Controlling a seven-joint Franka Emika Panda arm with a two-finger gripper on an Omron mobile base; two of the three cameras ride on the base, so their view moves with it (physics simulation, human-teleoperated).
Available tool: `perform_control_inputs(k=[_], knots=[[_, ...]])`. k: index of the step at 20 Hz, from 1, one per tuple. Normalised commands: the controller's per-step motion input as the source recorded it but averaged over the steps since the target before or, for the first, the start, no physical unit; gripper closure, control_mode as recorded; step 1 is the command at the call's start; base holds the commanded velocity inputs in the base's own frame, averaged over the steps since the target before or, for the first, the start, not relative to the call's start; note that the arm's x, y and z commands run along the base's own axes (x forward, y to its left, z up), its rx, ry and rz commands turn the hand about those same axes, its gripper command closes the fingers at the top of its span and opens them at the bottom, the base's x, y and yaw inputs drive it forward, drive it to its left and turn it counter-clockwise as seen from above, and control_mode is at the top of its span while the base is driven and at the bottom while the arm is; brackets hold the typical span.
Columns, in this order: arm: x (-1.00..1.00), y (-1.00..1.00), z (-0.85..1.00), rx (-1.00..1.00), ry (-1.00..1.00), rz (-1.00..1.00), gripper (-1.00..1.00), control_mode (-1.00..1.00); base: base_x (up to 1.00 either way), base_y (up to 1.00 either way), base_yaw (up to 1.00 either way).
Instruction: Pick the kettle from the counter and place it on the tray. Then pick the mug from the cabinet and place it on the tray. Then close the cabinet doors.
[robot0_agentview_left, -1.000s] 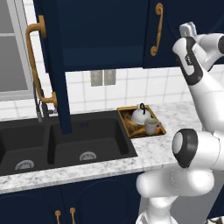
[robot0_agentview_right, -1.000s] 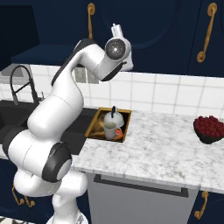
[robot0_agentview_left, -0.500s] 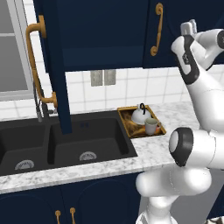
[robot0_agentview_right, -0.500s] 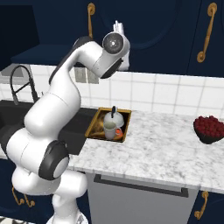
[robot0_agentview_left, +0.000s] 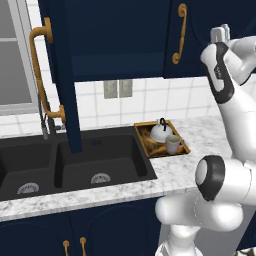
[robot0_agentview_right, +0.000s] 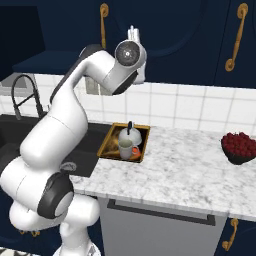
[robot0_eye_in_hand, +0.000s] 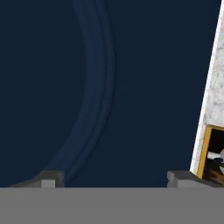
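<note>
1. Navy-blue panelling fills most of what the hand camera sees: the pincer (robot0_eye_in_hand: 111, 179) sits close against a cabinet door (robot0_eye_in_hand: 87, 87), its two fingertips well apart with nothing between them, so it is open and empty.
2. Kettle (robot0_agentview_left: 161, 132) and mug (robot0_agentview_left: 173, 144) both stand inside the tray (robot0_agentview_left: 145, 141), mug just in front of the kettle, on the marbled surface (robot0_agentview_left: 210, 140) beside the black sink (robot0_agentview_left: 75, 165). Both placing steps look finished.
3. Step in hand, by my reading: closing the cabinet doors. The left door (robot0_agentview_left: 60, 75) stands swung out edge-on over the sink, its brass bar handle (robot0_agentview_left: 42, 75) facing away from the arm. In the right base view the open cabinet (robot0_agentview_right: 30, 45) shows its navy shelf at upper left.
4. The right-hand door (robot0_agentview_left: 210, 35) with its curved brass handle (robot0_agentview_left: 179, 32) appears flush, or nearly so; I cannot tell whether it is fully shut.
5. Next move probably calls for getting the hand to the far face of the swung-out left door and pushing it round to the cabinet front.
6. Around: a tall faucet (robot0_agentview_right: 22, 95) at the sink and a bowl of red fruit (robot0_agentview_right: 239, 147) well off to the right. The faucet stands near the open door's sweep and is the likeliest thing to crowd the arm.
</note>
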Motion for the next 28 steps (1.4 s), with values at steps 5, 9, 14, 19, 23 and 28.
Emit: perform_control_inputs(k=[5,9,14,19,23,28], knots=[[-0.86,0.01,0.36,-0.12,0.01,0.00,-1.00,-1.00,0.00,0.00,0.00],[-1.00,0.46,0.19,-0.28,0.08,0.00,-1.00,-1.00,0.00,0.00,0.00],[-0.92,0.64,-0.07,-0.22,0.02,0.10,-1.00,-1.00,0.00,0.00,0.00],[-0.25,0.45,-0.38,-0.14,0.05,0.14,-1.00,-1.00,0.00,0.00,0.00],[0.00,0.17,-0.29,-0.04,0.08,0.02,-1.00,-1.00,0.00,0.00,0.00],[-0.18,0.26,-0.29,-0.08,0.07,0.04,-1.00,-1.00,0.00,0.00,0.00]])
